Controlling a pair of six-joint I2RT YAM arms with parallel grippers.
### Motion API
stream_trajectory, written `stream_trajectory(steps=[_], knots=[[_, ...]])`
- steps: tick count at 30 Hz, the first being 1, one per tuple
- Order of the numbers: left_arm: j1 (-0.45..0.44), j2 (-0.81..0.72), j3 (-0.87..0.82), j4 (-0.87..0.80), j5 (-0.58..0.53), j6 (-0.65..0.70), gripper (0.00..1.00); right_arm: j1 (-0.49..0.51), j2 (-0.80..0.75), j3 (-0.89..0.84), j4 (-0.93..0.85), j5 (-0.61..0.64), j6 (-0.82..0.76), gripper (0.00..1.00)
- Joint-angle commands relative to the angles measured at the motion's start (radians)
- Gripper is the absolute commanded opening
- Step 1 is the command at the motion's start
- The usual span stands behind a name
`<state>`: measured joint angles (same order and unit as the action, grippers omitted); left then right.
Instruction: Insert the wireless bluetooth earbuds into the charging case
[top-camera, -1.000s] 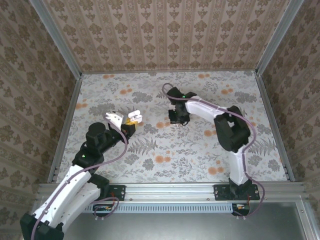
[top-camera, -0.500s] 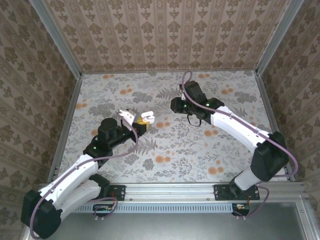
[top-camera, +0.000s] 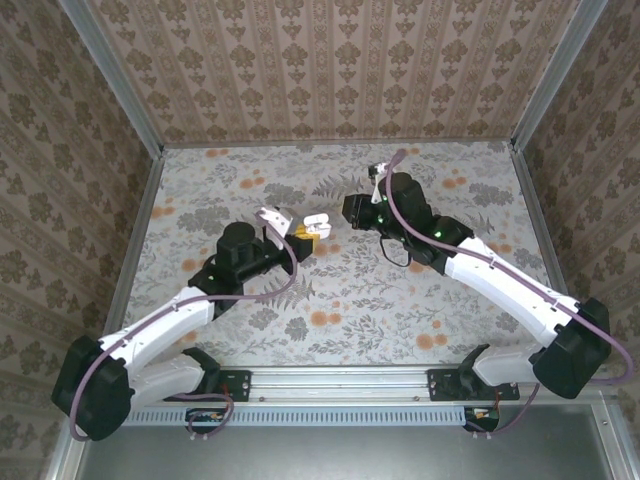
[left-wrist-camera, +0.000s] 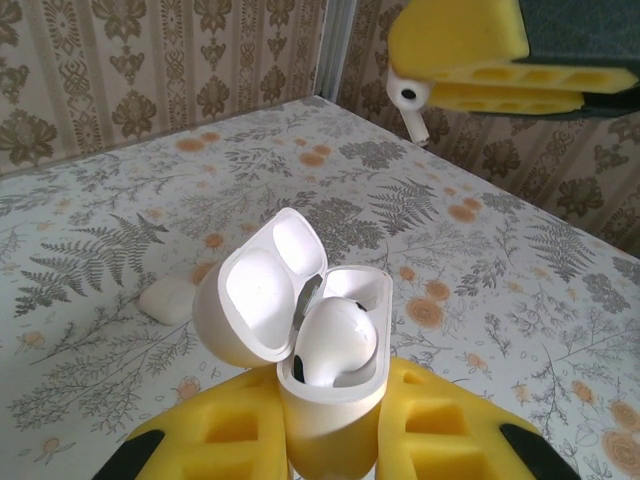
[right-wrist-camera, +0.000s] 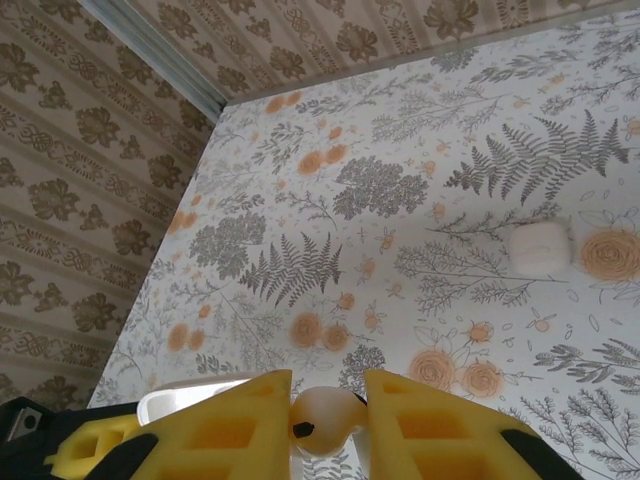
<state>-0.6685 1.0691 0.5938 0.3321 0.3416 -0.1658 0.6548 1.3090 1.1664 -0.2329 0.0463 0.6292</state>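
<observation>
While the left gripper (top-camera: 300, 235) clamps the open charging case (left-wrist-camera: 330, 415) upright between its yellow pads, lid tipped back, one earbud (left-wrist-camera: 330, 340) sits in a well inside it. Just beyond and higher up, the right gripper (right-wrist-camera: 328, 440) pinches the other earbud (right-wrist-camera: 322, 415) between its own pads, stem hanging down, apart from the case. Farther back, a spare white case (left-wrist-camera: 168, 300) lies on the flowered table (left-wrist-camera: 100, 220).
</observation>
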Motion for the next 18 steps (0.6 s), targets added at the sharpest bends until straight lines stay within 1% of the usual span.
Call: stream_trajectory(steps=[1,10,18], knots=[[-0.011,0.005,0.041,0.059,0.022,-0.016,0.00,0.012,-0.047,-0.020,0.032,0.031,0.003,0.21],[-0.018,-0.002,0.023,0.133,0.040,-0.021,0.00,0.048,-0.103,-0.029,0.065,0.045,-0.003,0.20],[-0.030,-0.018,0.002,0.194,0.043,-0.002,0.00,0.087,-0.152,-0.089,0.174,0.036,-0.001,0.20]])
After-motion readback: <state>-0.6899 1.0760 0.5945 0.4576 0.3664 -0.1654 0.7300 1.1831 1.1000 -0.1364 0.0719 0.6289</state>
